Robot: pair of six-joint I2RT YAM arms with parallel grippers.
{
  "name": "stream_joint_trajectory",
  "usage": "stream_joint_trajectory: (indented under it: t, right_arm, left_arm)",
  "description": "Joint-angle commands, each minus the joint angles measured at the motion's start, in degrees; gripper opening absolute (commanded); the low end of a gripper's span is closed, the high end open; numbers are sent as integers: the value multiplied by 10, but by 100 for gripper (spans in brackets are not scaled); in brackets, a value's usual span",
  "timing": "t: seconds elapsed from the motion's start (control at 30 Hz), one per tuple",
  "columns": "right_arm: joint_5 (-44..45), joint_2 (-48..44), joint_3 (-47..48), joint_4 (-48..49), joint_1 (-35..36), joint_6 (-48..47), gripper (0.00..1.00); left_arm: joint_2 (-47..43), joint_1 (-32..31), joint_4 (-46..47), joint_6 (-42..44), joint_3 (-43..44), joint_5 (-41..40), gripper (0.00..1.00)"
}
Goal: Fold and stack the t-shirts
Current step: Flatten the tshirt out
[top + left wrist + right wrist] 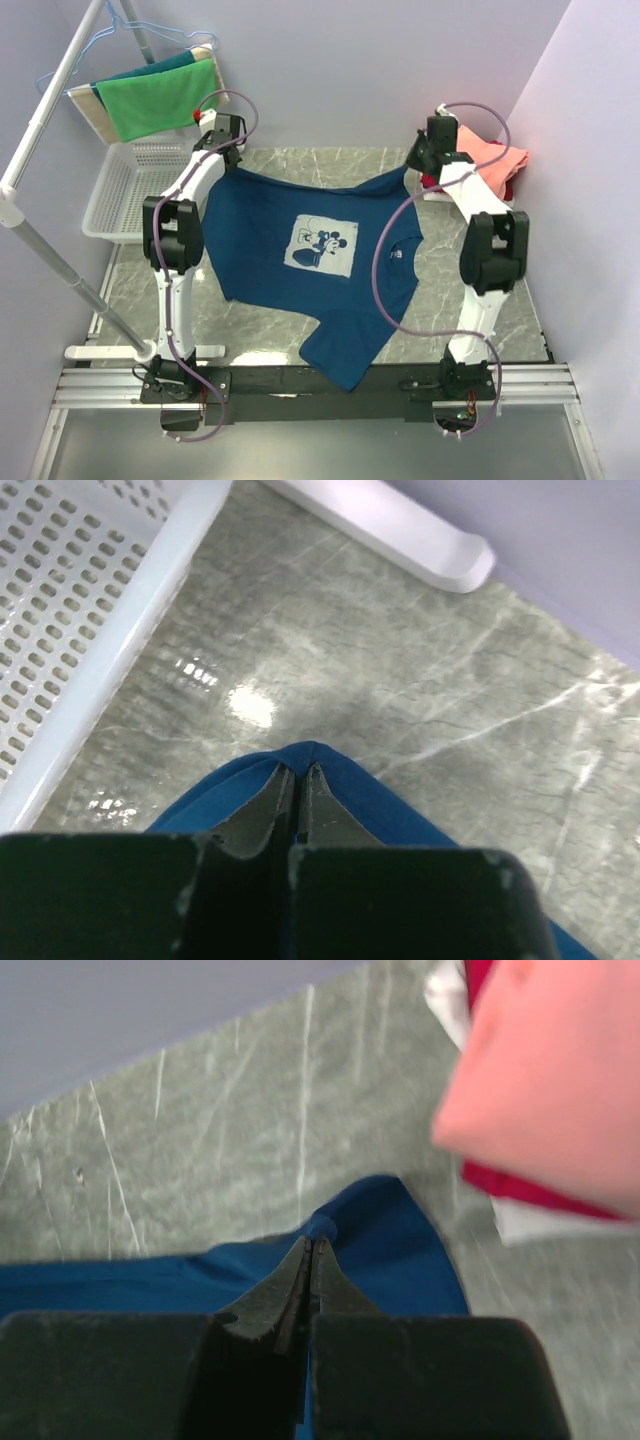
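A navy t-shirt (pixel 300 260) with a pale square mouse print lies spread print-up across the table, one sleeve hanging over the near edge. My left gripper (pixel 222 165) is shut on its far left corner, where blue cloth (pixel 300 755) peaks over the pinched fingertips (pixel 298 772). At the far right corner my right gripper (pixel 418 168) is likewise shut on the hem, a nub of blue fabric (pixel 322 1228) poking out beyond the tips (pixel 312 1245). Folded salmon-pink (pixel 495 160) and red (pixel 507 187) t-shirts are stacked at the far right, also seen in the right wrist view (pixel 550 1080).
A white mesh basket (pixel 125 190) stands at the far left, its wall (pixel 90 630) close to my left gripper. Above it, green cloth (pixel 155 95) hangs from a white rail (pixel 50 110). Walls close in behind and on the right.
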Motion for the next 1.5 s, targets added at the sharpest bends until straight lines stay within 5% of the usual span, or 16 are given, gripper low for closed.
stream_joint_trajectory:
  t: [0.0,0.47,0.83,1.0,1.2,1.47]
  right_arm:
    - [8,-140,-67,31,-13,25,0]
    - [-61,-366,-314,51,-11,85,0]
    - [-69,-457,-465,35,-3,115,0]
    - [-43,-489,-423,10,-4,104,0]
    - [-22,-502,-261,-46,-4,46,0]
    - [-7,-571,-96,-98,-6,-17,0]
  left_arm:
    - [-23,18,8,8,-15,5,1]
    - [-91,30,27,4,-116,31,1]
    - [-156,31,33,9,-201,37,1]
    - [-188,31,26,10,-190,75,1]
    - [-271,30,22,24,-146,155,1]
    - [-489,30,99,24,-218,291,1]
